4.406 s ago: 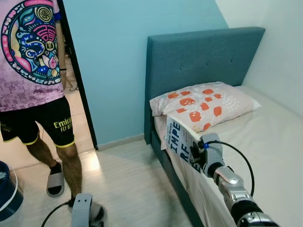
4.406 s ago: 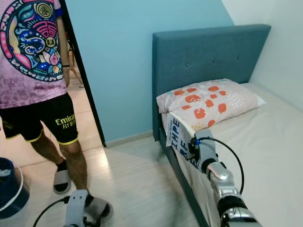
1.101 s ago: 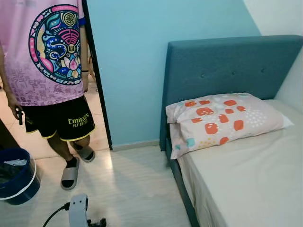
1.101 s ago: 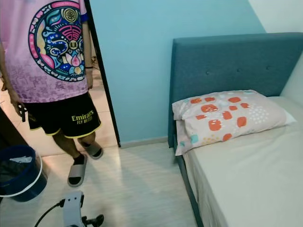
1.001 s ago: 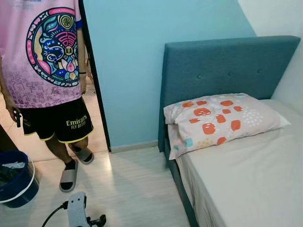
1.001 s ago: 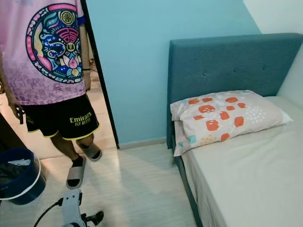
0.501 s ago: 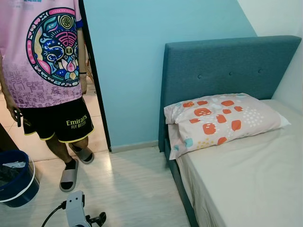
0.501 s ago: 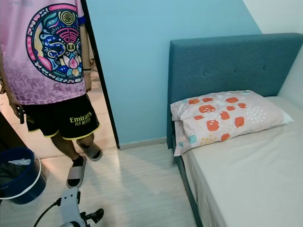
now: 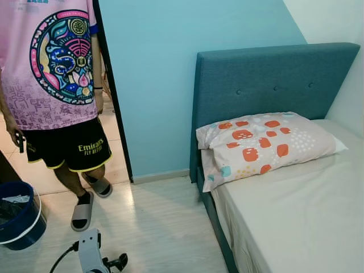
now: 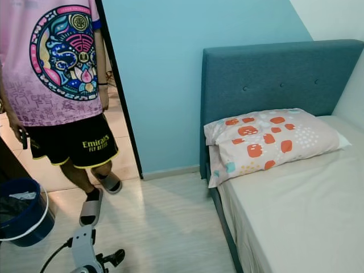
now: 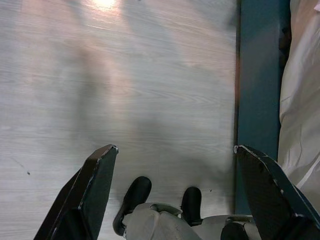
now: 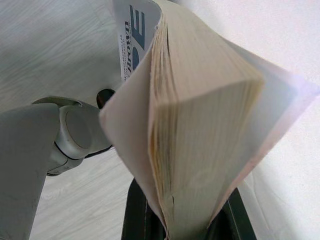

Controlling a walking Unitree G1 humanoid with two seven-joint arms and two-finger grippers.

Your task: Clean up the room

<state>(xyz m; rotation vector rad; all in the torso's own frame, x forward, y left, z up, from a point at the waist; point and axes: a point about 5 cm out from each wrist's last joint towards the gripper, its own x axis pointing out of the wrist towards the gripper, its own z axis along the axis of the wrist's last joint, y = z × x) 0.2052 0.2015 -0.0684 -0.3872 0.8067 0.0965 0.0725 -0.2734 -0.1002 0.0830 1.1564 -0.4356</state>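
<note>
My right gripper [image 12: 186, 222] is shut on a thick paperback book [image 12: 200, 125] with a white cover and blue lettering. The book stands up between the black fingers [image 12: 137, 215], its page edges fanned, over pale floor and the bed sheet. My left gripper [image 11: 174, 150] hangs low over the wooden floor beside the bed frame, open, with nothing between its fingers. Its wrist [image 9: 89, 253] shows at the bottom left of the left eye view.
A bed [image 9: 296, 216] with a teal headboard [image 9: 267, 79] and a spotted pillow [image 9: 264, 142] fills the right. A person [image 9: 54, 96] in a pink shirt and slippers stands in the doorway at left. A blue bucket [image 9: 20, 219] sits at the far left.
Since 4.4 s ago my right arm with the book has dropped out of the eye views, and the camera has shifted. Over the last second almost nothing moves.
</note>
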